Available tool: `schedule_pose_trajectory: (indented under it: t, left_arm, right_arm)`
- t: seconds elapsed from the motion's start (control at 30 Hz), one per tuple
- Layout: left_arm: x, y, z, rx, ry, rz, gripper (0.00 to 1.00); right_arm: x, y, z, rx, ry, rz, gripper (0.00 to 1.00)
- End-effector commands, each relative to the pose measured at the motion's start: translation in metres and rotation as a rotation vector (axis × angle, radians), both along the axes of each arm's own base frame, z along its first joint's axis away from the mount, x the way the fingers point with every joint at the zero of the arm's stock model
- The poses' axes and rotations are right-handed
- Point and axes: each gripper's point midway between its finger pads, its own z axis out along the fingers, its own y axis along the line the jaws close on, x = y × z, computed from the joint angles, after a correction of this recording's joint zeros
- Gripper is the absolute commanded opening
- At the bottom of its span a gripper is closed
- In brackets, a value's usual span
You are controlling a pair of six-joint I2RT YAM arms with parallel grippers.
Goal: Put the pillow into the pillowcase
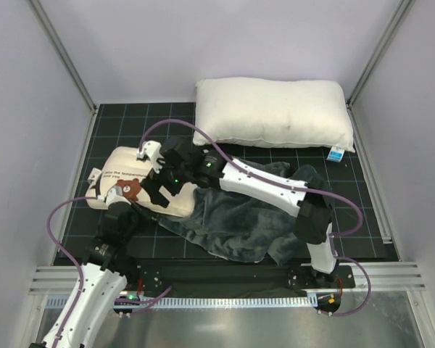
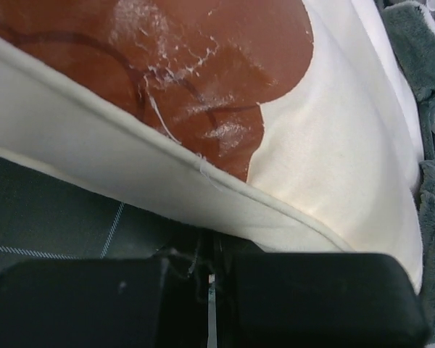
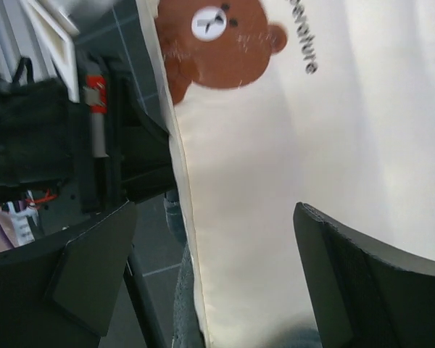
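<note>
Pillow [image 1: 116, 163]: lies flat on the desk [image 1: 116, 123], directly under the right fingers [image 3: 94, 275] and just beyond the tips of the left fingers [image 2: 94, 304].

Right fingers: spread wide, one to either side of the pillow's cream face, holding nothing. The bear face [image 3: 214, 43] and dark lettering [image 3: 301, 47] lie ahead of their tips.

Left fingers: pressed together, with only a thin slit between them. They sit at the pillow's near edge by the bear print, the piped seam passing just past their tips. Whether any fabric is caught in the slit cannot be told.

Pillowcase [image 1: 239, 217]: rumpled, dark grey side up, spread to the right of both sets of fingers. It touches the pillow's right end, and the right arm lies across it.

White pillow [image 1: 272, 112]: large and puffy, at the far side of the desk, well beyond both sets of fingers.

Pillow's condition: cream, smooth, rectangular; the brown print looks cracked and flaked close up.
</note>
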Motion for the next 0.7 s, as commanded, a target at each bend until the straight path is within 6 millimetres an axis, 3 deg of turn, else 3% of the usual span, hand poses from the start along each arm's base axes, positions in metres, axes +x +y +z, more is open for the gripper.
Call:
schedule_pose_trajectory:
  t: [0.0,0.07,0.13,0.17,0.2,0.23,0.27,0.47,0.5,0.57,0.6,0.67]
  left_arm:
    - [0.015,0.01,0.043,-0.007,-0.126,0.072,0.0]
    - [0.017,0.011,0.052,-0.006,-0.139,0.08,0.0]
    - [0.019,0.013,0.064,0.007,-0.152,0.085,0.0]
    - [0.02,0.014,0.07,0.01,-0.162,0.085,0.0]
    - [0.022,0.014,0.073,0.018,-0.16,0.083,0.0]
    - [0.022,0.017,0.076,0.035,-0.159,0.097,0.0]
    - [0.024,0.02,0.091,0.049,-0.185,0.103,0.0]
    - [0.036,0.032,0.121,0.126,-0.182,0.144,0.0]
    - [0.038,0.031,0.135,0.119,-0.205,0.144,0.0]
    - [0.045,0.032,0.145,0.131,-0.206,0.15,0.0]
    - [0.047,0.035,0.159,0.147,-0.223,0.158,0.0]
    - [0.051,0.049,0.168,0.198,-0.208,0.192,0.01]
  right_arm:
    - [-0.019,0.0,-0.034,-0.075,0.06,0.118,0.96]
    - [-0.02,-0.003,-0.054,-0.105,0.078,0.108,0.93]
    - [-0.012,-0.007,-0.065,-0.128,0.056,0.069,0.79]
    - [-0.009,-0.014,-0.076,-0.159,0.051,0.042,0.66]
    - [0.003,-0.02,-0.079,-0.177,0.017,-0.034,0.35]
    - [0.007,-0.025,-0.08,-0.185,0.008,-0.066,0.17]
    - [0.008,-0.031,-0.076,-0.174,-0.008,-0.091,0.07]
    - [0.004,-0.066,-0.032,-0.082,-0.071,-0.182,0.04]
    - [-0.001,-0.074,-0.025,-0.092,-0.068,-0.179,0.04]
    - [-0.009,-0.082,-0.02,-0.106,-0.067,-0.18,0.04]
    - [-0.019,-0.087,-0.018,-0.128,-0.069,-0.173,0.04]
    - [-0.029,-0.096,-0.026,-0.192,-0.085,-0.185,0.04]
